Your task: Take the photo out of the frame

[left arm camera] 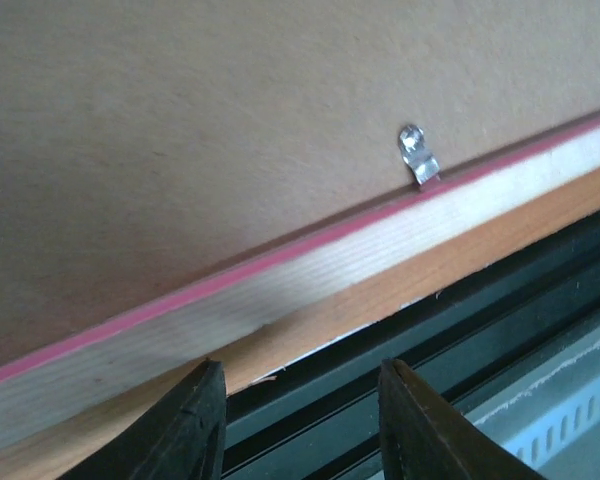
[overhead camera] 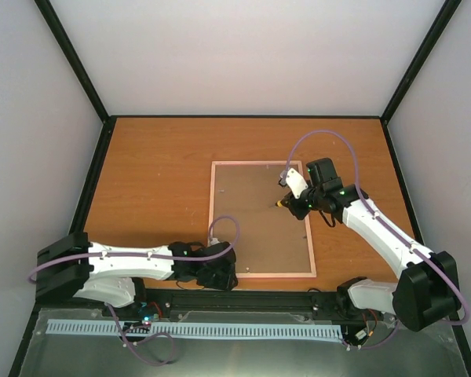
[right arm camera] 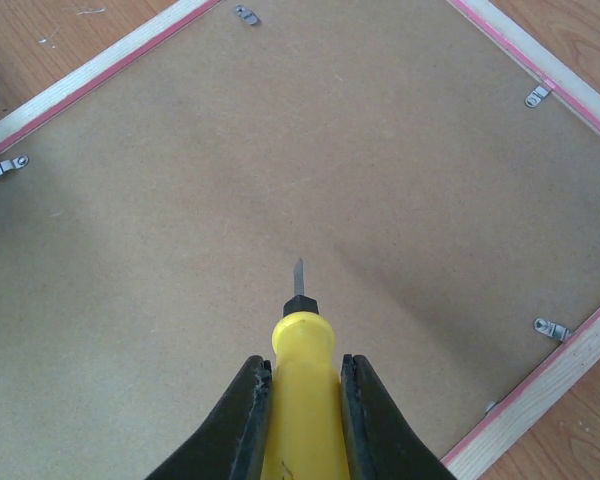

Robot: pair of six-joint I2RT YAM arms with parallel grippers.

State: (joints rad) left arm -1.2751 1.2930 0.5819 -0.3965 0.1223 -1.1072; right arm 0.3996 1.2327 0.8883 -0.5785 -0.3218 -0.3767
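frame [overhead camera: 213,212] lies flat and face down about the middle of the table [overhead camera: 157,173], its near rail close to the table's near edge. the pale wood back and thin pink lip face up. a brown backing panel [right arm camera: 280,160] fills it, so the photo is hidden from me beneath that panel. small metal clips sit along the rails, one [left arm camera: 418,155] at the near rail and others at the left, far and right sides of the panel.

my left gripper [left arm camera: 300,370] is low at the frame's near left corner. its jaws are spread apart with nothing between them, hanging just over the near rail and the table edge, touching neither as far as i can see.

my right gripper [right arm camera: 303,365] hangs over the right half of the panel. its jaws are pressed onto the yellow handle of a small screwdriver [right arm camera: 302,400], pinching it from both sides. the short blade points out ahead of my fingers, over bare panel and well apart from every clip. i cannot tell whether the tip touches the board.
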